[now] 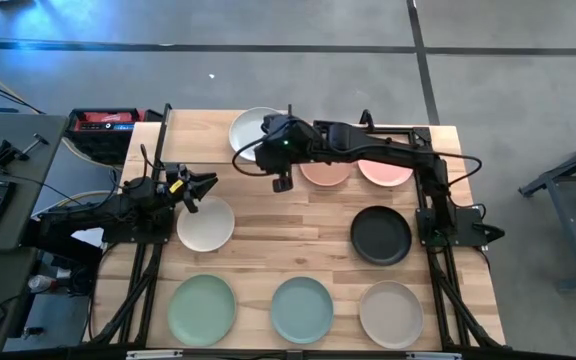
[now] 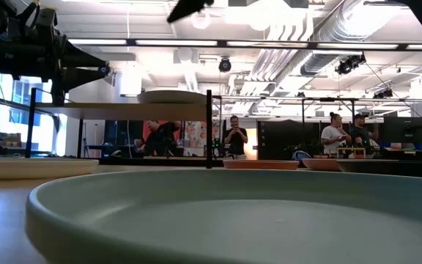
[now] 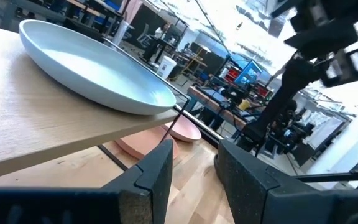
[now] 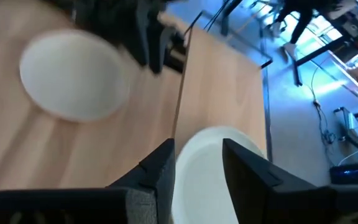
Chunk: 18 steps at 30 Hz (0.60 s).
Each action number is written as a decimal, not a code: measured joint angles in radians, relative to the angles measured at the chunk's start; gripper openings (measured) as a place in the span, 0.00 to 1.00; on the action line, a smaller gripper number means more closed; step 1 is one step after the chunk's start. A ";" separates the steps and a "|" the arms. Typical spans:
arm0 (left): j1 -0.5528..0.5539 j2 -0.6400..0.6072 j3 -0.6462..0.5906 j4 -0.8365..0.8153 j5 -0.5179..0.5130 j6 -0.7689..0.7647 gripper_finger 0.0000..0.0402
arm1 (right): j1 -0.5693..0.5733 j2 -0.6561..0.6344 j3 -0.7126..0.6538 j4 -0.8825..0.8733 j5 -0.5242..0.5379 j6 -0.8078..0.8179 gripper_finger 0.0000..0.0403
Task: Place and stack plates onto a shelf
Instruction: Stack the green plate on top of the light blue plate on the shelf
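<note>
The shelf [image 1: 198, 140] stands at the table's far left and carries one white plate [image 1: 253, 128], seen on the shelf board [image 2: 123, 110] as a plate [image 2: 173, 96]. My right gripper [image 1: 266, 130] hangs open high above that plate [image 4: 210, 174] and holds nothing. My left gripper [image 1: 203, 190] is open and empty at the shelf's near edge, above a white plate [image 1: 205, 223] that lies flat on the table. In the left wrist view the open fingers [image 3: 160, 168] point past the shelf plate [image 3: 98, 68]. Other plates lie flat on the table.
On the table lie a salmon plate [image 1: 325, 172], a pink one [image 1: 385, 170], a black one [image 1: 380, 235], and along the near edge green [image 1: 201, 308], teal [image 1: 301, 308] and beige [image 1: 390, 313]. The right arm spans the far middle. People stand in the room beyond.
</note>
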<state>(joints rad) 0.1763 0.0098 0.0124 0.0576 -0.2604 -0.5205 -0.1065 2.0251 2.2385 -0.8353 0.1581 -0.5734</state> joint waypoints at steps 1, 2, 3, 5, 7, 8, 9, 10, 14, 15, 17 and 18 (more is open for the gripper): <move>0.000 0.000 0.000 0.000 0.000 0.000 0.30 | 0.004 0.000 0.013 -0.001 0.000 0.022 0.28; 0.000 0.000 0.000 0.000 0.000 0.000 0.30 | 0.006 0.000 0.024 -0.005 0.000 0.038 0.28; 0.000 0.000 0.000 0.002 0.001 0.000 0.30 | 0.009 0.000 0.035 -0.018 0.000 0.063 0.28; 0.000 0.000 0.000 0.019 0.018 0.000 0.30 | 0.017 0.000 0.055 -0.049 0.000 0.114 0.28; 0.000 0.000 0.000 0.046 0.046 0.000 0.30 | 0.026 0.000 0.070 -0.069 0.000 0.168 0.28; 0.000 0.000 0.000 0.065 0.065 0.000 0.30 | 0.032 0.000 0.076 -0.084 0.000 0.198 0.28; 0.000 0.000 0.000 0.086 0.087 0.001 0.30 | 0.039 0.000 0.082 -0.103 -0.005 0.229 0.28; 0.000 0.000 0.000 0.103 0.108 0.001 0.30 | 0.048 0.001 0.088 -0.117 -0.030 0.256 0.28; 0.000 0.000 0.035 0.104 0.176 0.023 0.30 | 0.088 0.001 0.092 -0.119 -0.108 0.350 0.28; 0.000 0.000 0.047 0.105 0.190 0.034 0.30 | 0.100 0.001 0.092 -0.120 -0.107 0.367 0.28; 0.000 0.000 0.076 0.104 0.213 0.058 0.30 | 0.124 0.001 0.092 -0.120 -0.106 0.391 0.28; 0.000 0.000 0.094 0.098 0.226 0.068 0.30 | 0.136 0.001 0.092 -0.120 -0.106 0.395 0.28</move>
<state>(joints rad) 0.1762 0.0103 0.1062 0.1551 -0.0341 -0.4521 0.0295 2.0262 2.3306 -0.9550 0.0517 -0.1783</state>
